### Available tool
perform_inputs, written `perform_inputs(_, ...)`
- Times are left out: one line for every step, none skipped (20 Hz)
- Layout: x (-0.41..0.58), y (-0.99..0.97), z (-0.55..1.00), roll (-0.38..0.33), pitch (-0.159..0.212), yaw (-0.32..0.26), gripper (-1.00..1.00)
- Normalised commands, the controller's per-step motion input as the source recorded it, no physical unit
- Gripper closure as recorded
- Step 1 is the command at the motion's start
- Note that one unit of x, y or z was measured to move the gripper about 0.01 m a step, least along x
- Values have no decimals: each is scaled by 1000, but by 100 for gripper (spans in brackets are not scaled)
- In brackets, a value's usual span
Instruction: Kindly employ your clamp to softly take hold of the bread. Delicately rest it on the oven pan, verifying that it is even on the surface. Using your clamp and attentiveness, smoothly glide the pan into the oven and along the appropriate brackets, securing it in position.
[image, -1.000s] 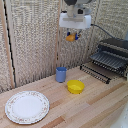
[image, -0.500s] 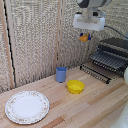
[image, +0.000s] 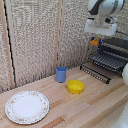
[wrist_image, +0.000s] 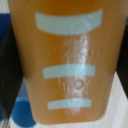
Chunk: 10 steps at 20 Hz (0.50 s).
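The clamp hangs from the white arm at the upper part of the exterior view's right. It is shut on the bread, a small orange-brown chunk held in the air. The bread sits above the near left corner of the oven pan, a dark wire rack sticking out of the front of the oven. In the wrist view the bread fills almost the whole picture, and the fingers show at both sides there.
A blue cup stands on the wooden table, and a blue round shape also shows in the wrist view. A yellow bowl lies beside the cup. A patterned white plate lies at the exterior view's left. A woven screen stands behind.
The arm has carried the bread toward the exterior view's right, from above the yellow bowl to over the oven pan's near end. Cup, bowl and plate have not moved.
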Motion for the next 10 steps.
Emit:
perform_inputs(-3, -777, -174, 31, -39, -152, 100)
perform_inputs(0, -791, -169, 29, -39, -147, 100)
perform_inputs(0, -820, -160, 34, -35, -131, 100)
perform_inputs(0, -846, -149, 49, -32, -111, 100)
perform_inputs(0, -857, -131, 64, -27, -92, 100)
perform_inputs(0, -886, -103, 87, -19, -63, 100)
perform_inputs(66, -906, -71, 123, 0, -27, 100)
perform_inputs(69, -854, -57, 129, 0, 0, 100)
perform_inputs(63, -826, -63, 129, 0, 0, 100)
perform_inputs(69, -820, -37, 122, 0, -1, 100)
